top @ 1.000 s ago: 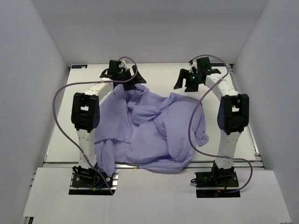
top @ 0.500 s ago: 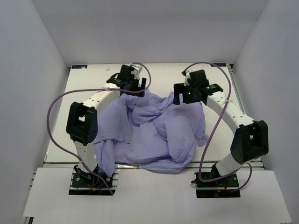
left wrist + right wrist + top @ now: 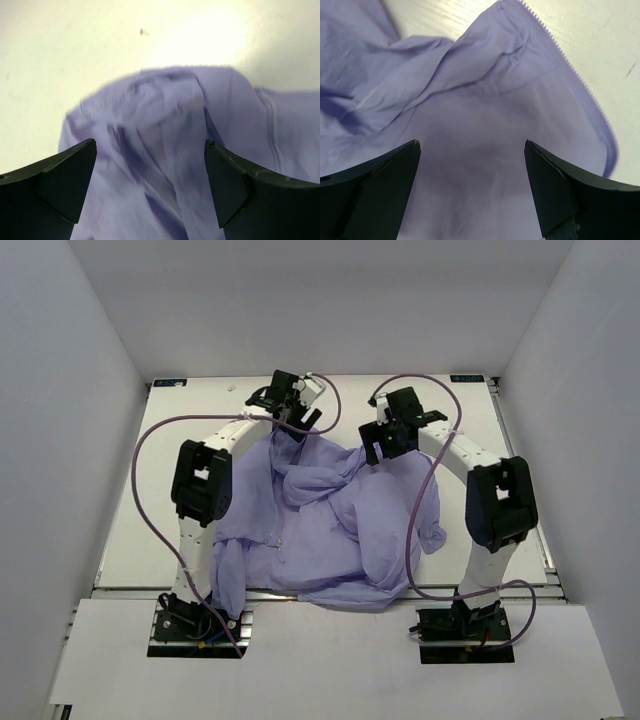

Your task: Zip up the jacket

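Plainly, the jacket (image 3: 330, 525) lies in a crumpled heap across the middle of the counter (image 3: 150, 490). Its near part spills over the near edge between the two arm bases, and its far folds stop short of the far edge. A bare strip of counter runs along that far edge. Wider bare bands lie down the left and right edges, and both far corners are uncovered. White walls (image 3: 70, 390) close in the left, right and far sides, so the open room is bounded all round except at the near edge.

The left gripper (image 3: 298, 412) hangs over the jacket's far-left fold, toward the far edge. In its wrist view the jaws stand wide apart with rumpled cloth showing between them and nothing pinched; the blur hides whether they touch the fabric. Bare counter fills the top of that view.

The right gripper (image 3: 385, 442) sits over the jacket's far-right part, just right of the counter's middle. Its jaws are spread too — smooth lavender cloth lies between them, not gripped. A line of zipper teeth (image 3: 570, 70) runs along the cloth's edge at the right of that wrist view, with bare counter beyond it.

Purple cables (image 3: 150, 440) loop out from both arms, the right one crossing above the jacket.
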